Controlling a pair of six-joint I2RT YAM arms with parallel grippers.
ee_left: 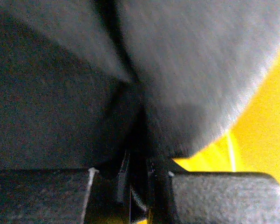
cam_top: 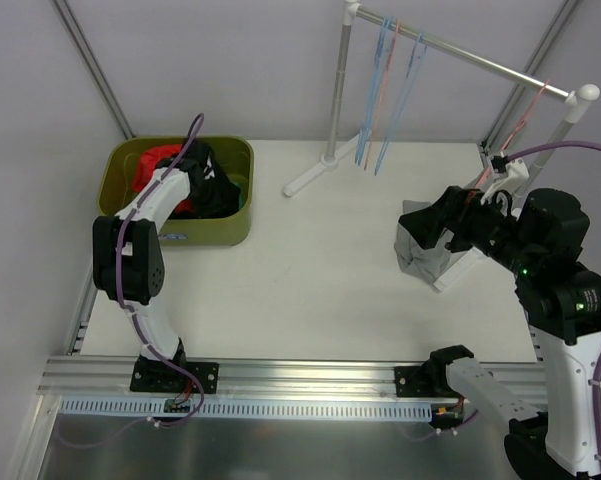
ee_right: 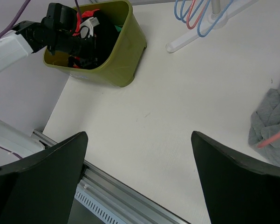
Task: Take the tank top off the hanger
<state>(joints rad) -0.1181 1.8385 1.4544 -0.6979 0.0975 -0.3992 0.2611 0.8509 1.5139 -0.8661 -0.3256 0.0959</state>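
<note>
The grey tank top [cam_top: 421, 263] lies crumpled on the table at the right, beside the rack's foot. In the right wrist view the tank top [ee_right: 271, 122] shows at the right edge with a pink hanger [ee_right: 273, 138] bar across it. My right gripper [cam_top: 416, 222] hovers high above the table, open and empty; the wrist view shows bare table under the gripper [ee_right: 139, 136]. My left gripper [cam_top: 212, 186] is down in the olive bin [cam_top: 223, 236], shut on a fold of dark cloth [ee_left: 60, 107] that fills its wrist view.
The bin [ee_right: 126, 52] at the back left holds red and black clothes. A white drying rack [cam_top: 463, 52] stands at the back with several blue and pink hangers [cam_top: 384, 95] on its bar, and one pink hanger [cam_top: 528, 112] near its right end.
</note>
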